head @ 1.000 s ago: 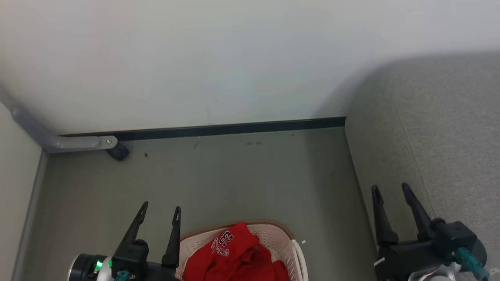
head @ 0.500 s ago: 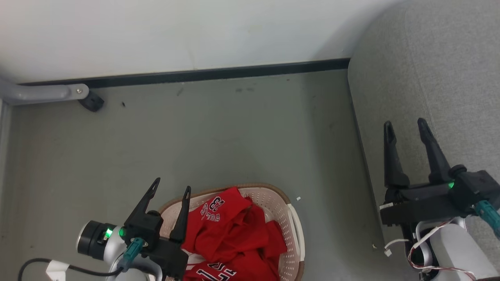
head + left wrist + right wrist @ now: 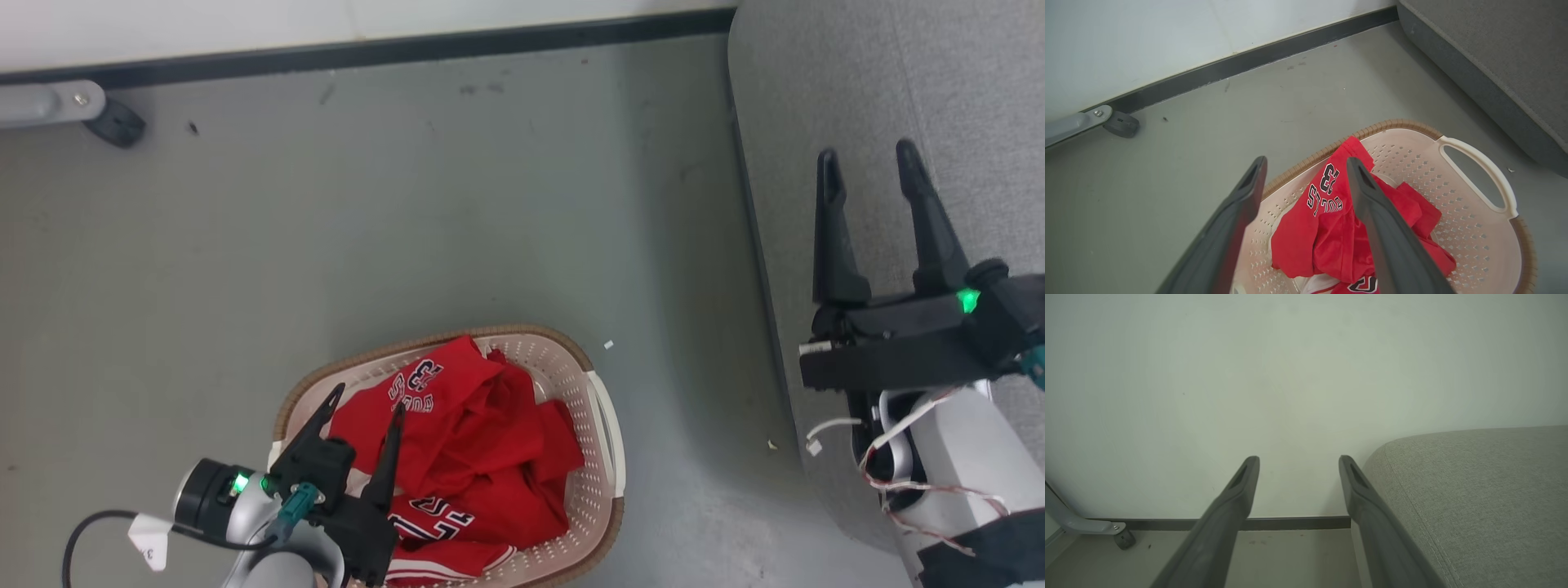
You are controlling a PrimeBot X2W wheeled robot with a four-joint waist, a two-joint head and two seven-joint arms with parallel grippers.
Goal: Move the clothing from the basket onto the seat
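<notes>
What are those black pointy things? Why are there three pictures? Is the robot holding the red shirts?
The black pointy things are the robot's two hands, called pincers. Each has two long fingers.

The big picture looks down from a camera on the robot's head. In it, the left pincer hangs above the basket and the right pincer is up by the grey seat.

The other two pictures come from small cameras on the wrists, each looking along that pincer's own fingers.

The basket stands on the floor, with red clothing heaped inside. Both pincers are open and hold nothing yet.
</notes>
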